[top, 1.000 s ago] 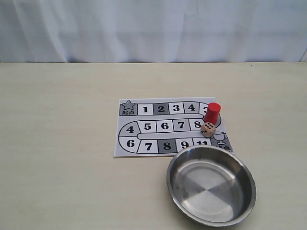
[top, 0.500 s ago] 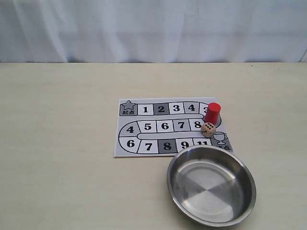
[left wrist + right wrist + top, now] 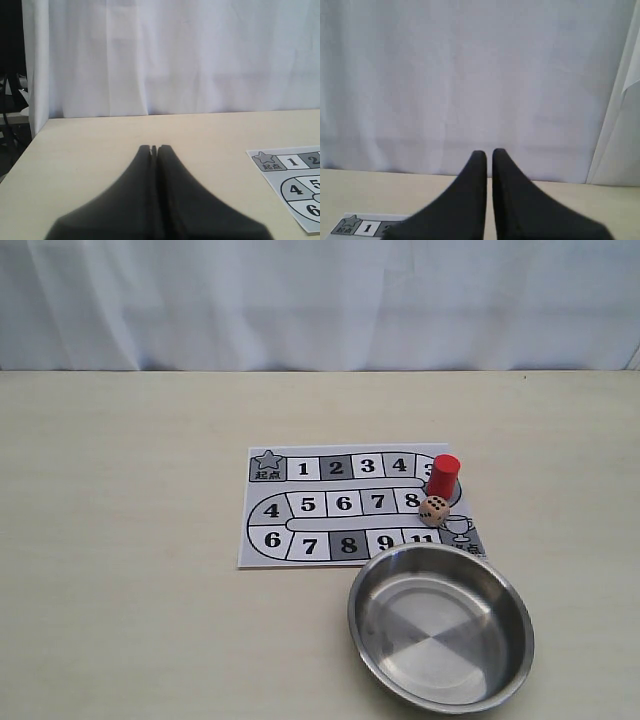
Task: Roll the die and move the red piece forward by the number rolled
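Note:
The red piece (image 3: 443,476) stands upright at the right end of the numbered game board (image 3: 300,540), on the bend past the top-row square 4. The die (image 3: 434,511) rests on the board just in front of it, beside square 8, close to it but whether they touch I cannot tell. Neither gripper shows in the exterior view. My left gripper (image 3: 154,148) is shut and empty above bare table, left of the board's start corner (image 3: 270,161). My right gripper (image 3: 489,152) is shut with a thin slit, holding nothing; the board's start corner (image 3: 362,228) peeks in beside it.
A round steel bowl (image 3: 372,585), empty, sits in front of the board's right half, its rim overlapping the board's near right corner. A white curtain (image 3: 320,300) closes off the far edge of the beige table (image 3: 120,540).

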Controlling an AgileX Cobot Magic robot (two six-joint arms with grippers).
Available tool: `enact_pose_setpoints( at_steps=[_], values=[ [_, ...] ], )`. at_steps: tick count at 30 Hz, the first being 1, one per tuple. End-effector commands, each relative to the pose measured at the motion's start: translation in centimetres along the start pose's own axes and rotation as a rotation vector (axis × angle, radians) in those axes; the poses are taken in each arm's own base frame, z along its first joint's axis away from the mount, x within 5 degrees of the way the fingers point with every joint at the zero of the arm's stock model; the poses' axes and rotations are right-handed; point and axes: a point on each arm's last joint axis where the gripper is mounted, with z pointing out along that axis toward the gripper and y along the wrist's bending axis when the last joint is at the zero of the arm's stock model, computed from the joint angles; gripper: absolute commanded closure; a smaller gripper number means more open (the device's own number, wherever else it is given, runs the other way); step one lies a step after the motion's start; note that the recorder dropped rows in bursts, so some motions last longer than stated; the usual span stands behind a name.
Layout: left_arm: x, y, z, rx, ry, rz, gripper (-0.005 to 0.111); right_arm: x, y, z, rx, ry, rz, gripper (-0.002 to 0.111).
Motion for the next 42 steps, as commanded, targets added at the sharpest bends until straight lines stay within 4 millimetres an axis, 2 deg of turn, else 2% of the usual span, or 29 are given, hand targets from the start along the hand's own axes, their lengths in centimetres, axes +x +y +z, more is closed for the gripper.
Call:
enact_pose_setpoints(
  at_steps=[1,14,18,23,28,42],
  values=[
    [0.0,0.0,0.0,0.001,-0.005,-0.007,0.107,1.5,-0.1,1.2,0.015,-0.066,0.007,0.104],
    [0.0,0.0,0.0,0.001,-0.005,-0.007,0.107,6.9,0.0,3.3,0.029,-0.01,-0.028,0.104],
    [0.0,0.0,0.0,0.001,-0.005,-0.007,0.107,8.5,-0.1,3.8,0.041,-0.041,-0.034,0.104],
    [0.0,0.0,0.0,0.001,-0.005,-0.007,0.107,11.5,0.0,4.2,0.049,-0.031,-0.033,0.104],
    [0.0,0.0,0.0,0.001,-0.005,-0.007,0.107,12.4,0.1,4.2,0.037,0.053,-0.04,0.104],
    [0.0,0.0,0.0,0.001,-0.005,-0.007,0.107,12.6,0.1,4.2,0.04,0.073,-0.079,0.104]
  ],
)
